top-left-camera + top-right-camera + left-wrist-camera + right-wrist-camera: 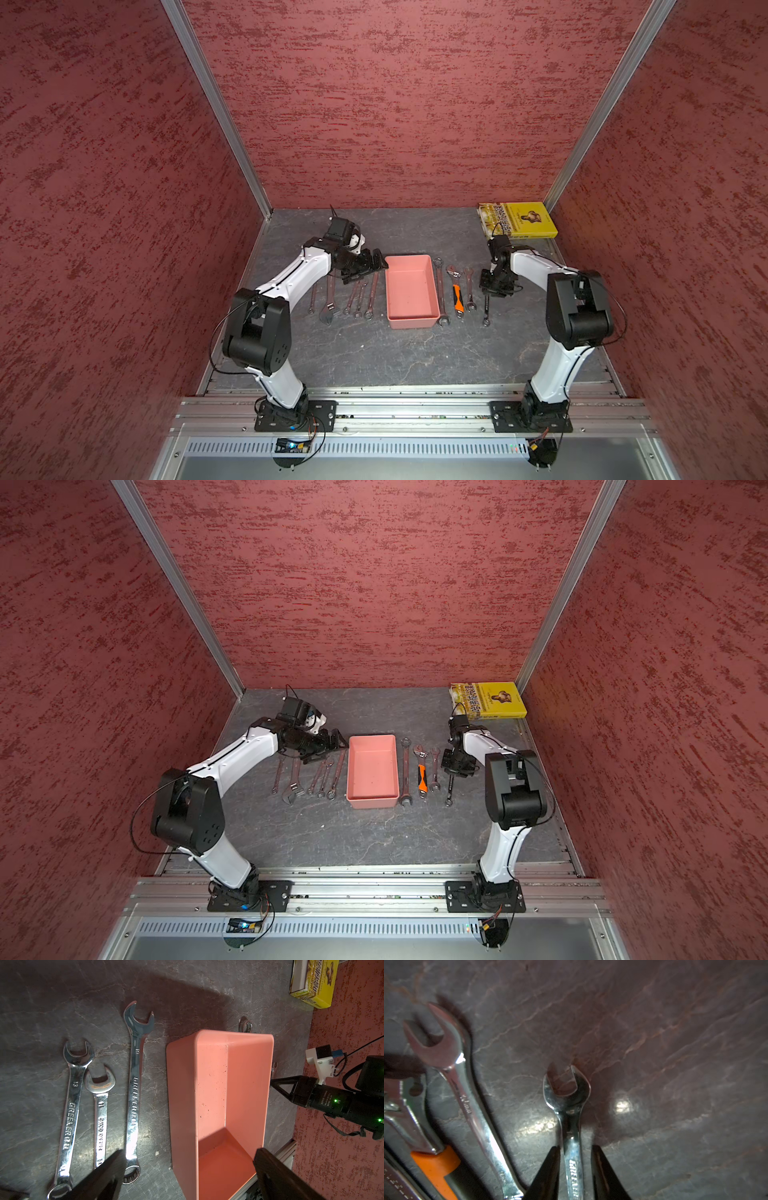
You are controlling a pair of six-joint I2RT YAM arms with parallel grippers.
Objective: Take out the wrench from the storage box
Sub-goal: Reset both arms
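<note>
Grey stone-veined tabletop point(374, 361), booth of red textured walls point(395, 104).

Right gripper point(575, 1147): fingers parted a little, straddling the shank of the wrench point(572, 1118). A strip of table shows between the shank and one finger, so no pinch. I cannot tell whether the other finger touches the shank. The wrench lies flat on the table, out of the box. Its ring end points to the near edge in both top views, and the gripper covers its open end there.

It is the rightmost piece in a row to the right of the storage box point(413, 323), and well apart from the box. Leftward from it lie a combination wrench point(469, 293), an orange-handled adjustable wrench point(456, 296), and a long wrench point(440, 291) just beside the box's right wall. All lie roughly parallel, running near to far.

The storage box is salmon pink and sits mid-table between the two arms, long side running near to far. Its bare floor shows from wall to wall.

Left gripper point(189, 1150): fingers spread wide, gripping nothing. It hangs over the box's far left corner, with one finger over the box and the other over the wrenches beside it.

Five wrenches point(352, 297) lie in a row to the left of the box.

Yellow book point(517, 219): flat in the far right corner.
</note>
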